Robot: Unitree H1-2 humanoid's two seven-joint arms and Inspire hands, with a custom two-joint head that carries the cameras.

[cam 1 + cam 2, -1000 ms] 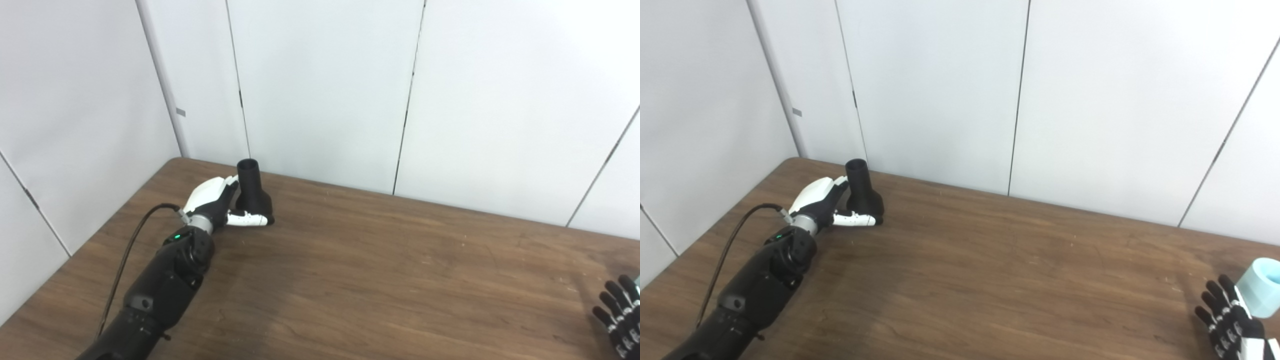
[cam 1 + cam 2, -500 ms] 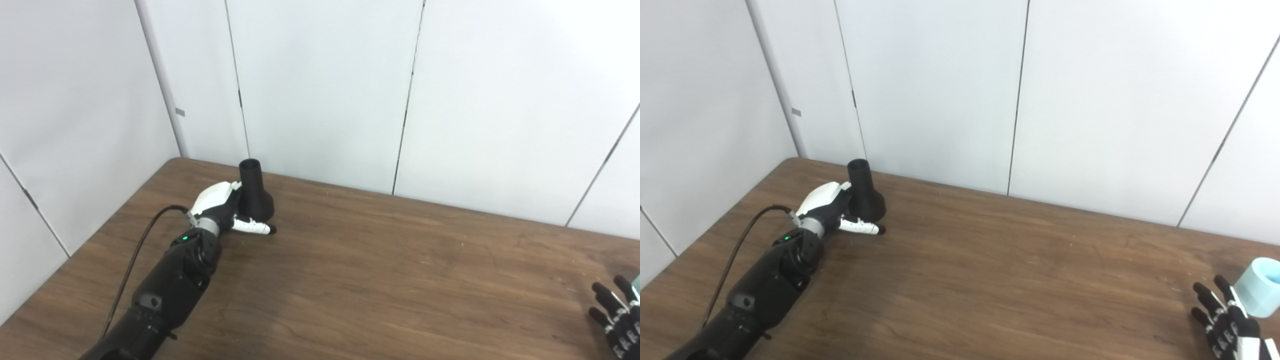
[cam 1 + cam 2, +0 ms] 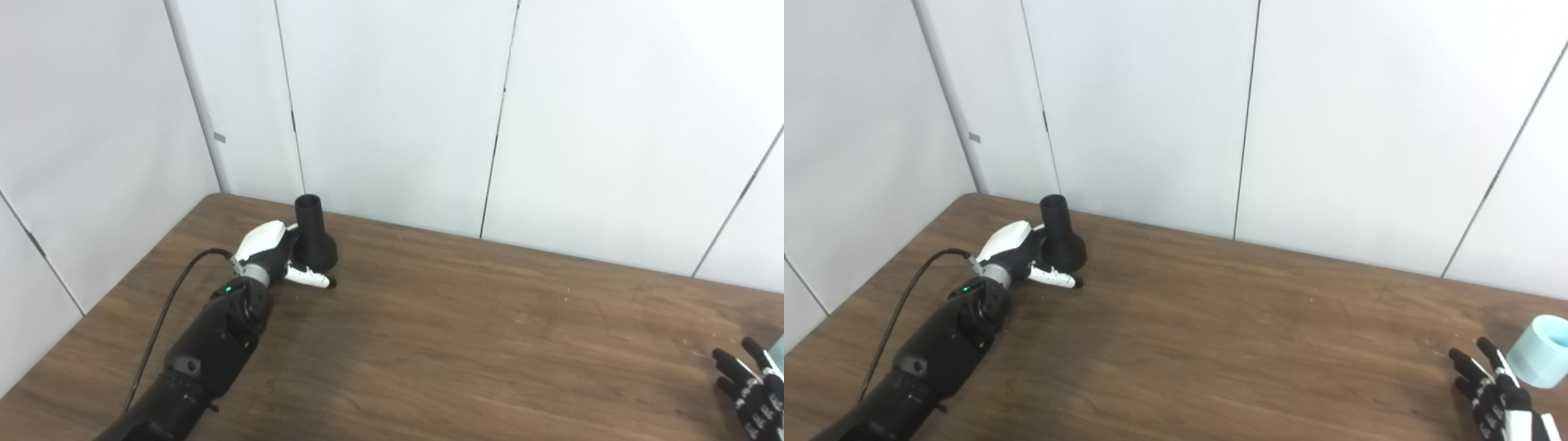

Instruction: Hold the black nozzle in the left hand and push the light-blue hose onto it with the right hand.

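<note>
A black nozzle (image 3: 1061,236), a light-blue hose (image 3: 1540,360) and a brown wood-grain table (image 3: 1213,343) before white wall panels (image 3: 1139,110).

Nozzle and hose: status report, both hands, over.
Left hand open at upright nozzle, far left of table. Right hand open, beside hose, not touching. Nothing between them.

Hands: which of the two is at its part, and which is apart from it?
The left hand is at the black nozzle, fingers open at its base. The right hand, fingers spread, sits short of the light-blue hose.
</note>
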